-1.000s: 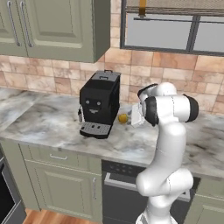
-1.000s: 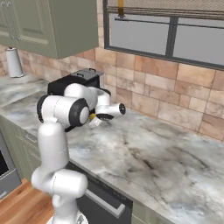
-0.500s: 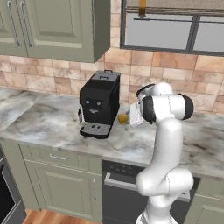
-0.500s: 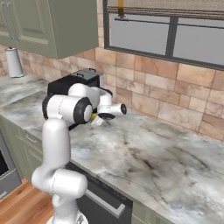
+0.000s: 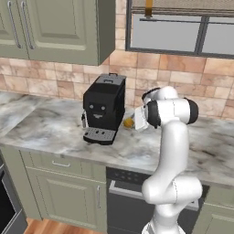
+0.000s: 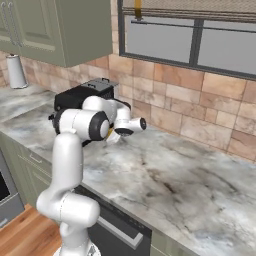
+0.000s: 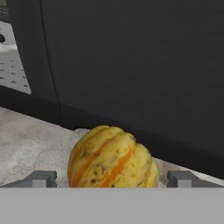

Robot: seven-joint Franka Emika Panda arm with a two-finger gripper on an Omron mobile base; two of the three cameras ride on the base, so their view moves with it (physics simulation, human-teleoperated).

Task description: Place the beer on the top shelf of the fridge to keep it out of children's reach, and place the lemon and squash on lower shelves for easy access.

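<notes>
The squash [image 7: 111,157], lumpy and orange-yellow with orange stripes, lies on the marble counter right against the side of the black coffee machine [image 7: 131,65]. My gripper [image 7: 113,179] is open, one fingertip on each side of the squash and not touching it. In the left base view the squash [image 5: 129,122] peeks out between the coffee machine [image 5: 103,107] and my gripper [image 5: 137,121]. From the right base view my gripper [image 6: 113,138] points down and left at the squash [image 6: 108,134]. The beer, the lemon and the fridge are out of view.
The marble counter [image 6: 165,170] stretches wide to the right of the arm. A tiled wall and a window stand behind it, and upper cabinets [image 5: 59,27] hang above the coffee machine. A paper towel roll [image 6: 16,71] stands far left. A dishwasher front [image 5: 125,201] sits below the counter.
The hand has moved a little lower and closer to the coffee machine, toward the squash. The jaws have stayed open.
</notes>
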